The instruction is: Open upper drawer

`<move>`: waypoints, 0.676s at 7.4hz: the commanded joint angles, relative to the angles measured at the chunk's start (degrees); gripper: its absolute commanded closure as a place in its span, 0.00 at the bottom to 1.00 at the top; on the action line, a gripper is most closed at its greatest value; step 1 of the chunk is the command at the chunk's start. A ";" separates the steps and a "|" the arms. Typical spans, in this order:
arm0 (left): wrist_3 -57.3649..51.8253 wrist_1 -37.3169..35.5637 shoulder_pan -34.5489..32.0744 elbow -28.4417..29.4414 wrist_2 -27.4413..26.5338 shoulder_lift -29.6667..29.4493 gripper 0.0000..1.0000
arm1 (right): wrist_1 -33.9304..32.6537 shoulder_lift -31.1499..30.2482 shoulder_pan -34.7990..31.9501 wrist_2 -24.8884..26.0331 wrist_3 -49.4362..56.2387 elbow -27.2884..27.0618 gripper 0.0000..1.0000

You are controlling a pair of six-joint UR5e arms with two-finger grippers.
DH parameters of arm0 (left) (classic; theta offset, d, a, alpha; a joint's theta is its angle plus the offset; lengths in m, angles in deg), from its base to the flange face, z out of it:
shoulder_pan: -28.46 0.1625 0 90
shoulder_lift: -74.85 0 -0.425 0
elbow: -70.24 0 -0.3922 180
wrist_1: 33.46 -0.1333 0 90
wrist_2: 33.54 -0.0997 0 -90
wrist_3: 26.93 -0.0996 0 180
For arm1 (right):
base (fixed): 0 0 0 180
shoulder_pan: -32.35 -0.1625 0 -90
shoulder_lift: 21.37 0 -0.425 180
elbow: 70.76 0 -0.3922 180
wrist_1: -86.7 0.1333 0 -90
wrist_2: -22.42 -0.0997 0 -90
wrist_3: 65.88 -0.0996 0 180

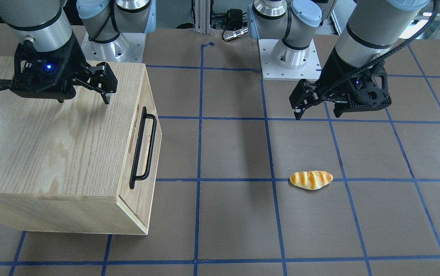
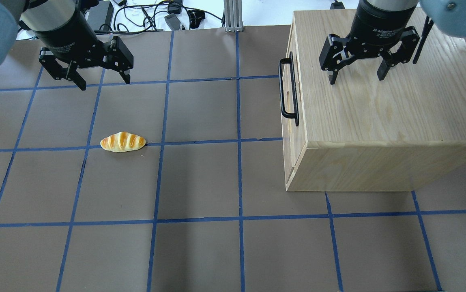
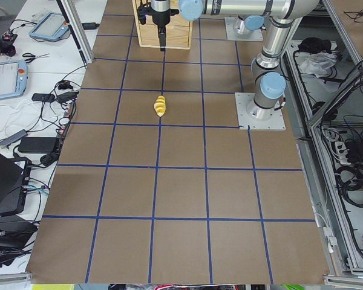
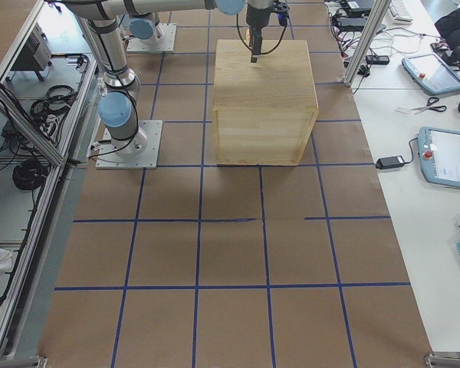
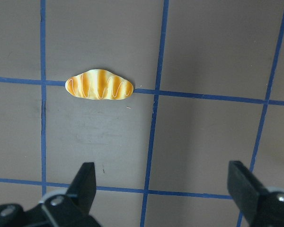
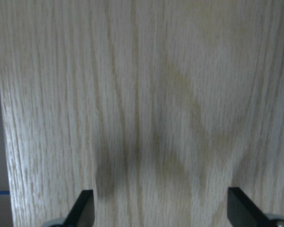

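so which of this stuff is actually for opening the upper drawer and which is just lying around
For the job: upper drawer, its black bar handle, right tool open over the cabinet.
Lying about: bread roll on the table; left tool, open, empty.

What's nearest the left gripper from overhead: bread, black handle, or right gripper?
1. Bread, on the left gripper's own side.
2. Black handle, on the upper drawer front, mid-table.
3. Right gripper, over the cabinet top.
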 commanded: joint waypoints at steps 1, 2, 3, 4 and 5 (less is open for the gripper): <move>0.01 -0.13 -0.04 -0.58 0.26 0.04 0.00 | 0.00 0.00 0.00 0.00 -0.09 0.01 0.00; 0.01 -0.22 -0.04 -0.41 0.35 0.04 0.00 | 0.00 0.00 0.00 0.00 0.00 0.01 0.00; 0.10 -0.30 -0.04 -0.49 0.35 0.04 0.00 | 0.00 0.00 0.00 0.00 -0.09 0.01 0.00; 0.10 -0.30 -0.31 -0.41 0.35 0.12 0.00 | 0.00 0.00 0.00 0.00 0.00 0.01 0.00; 0.71 -0.04 -0.74 -0.41 -0.44 0.39 0.00 | 0.00 0.00 0.00 0.00 -0.09 0.01 0.00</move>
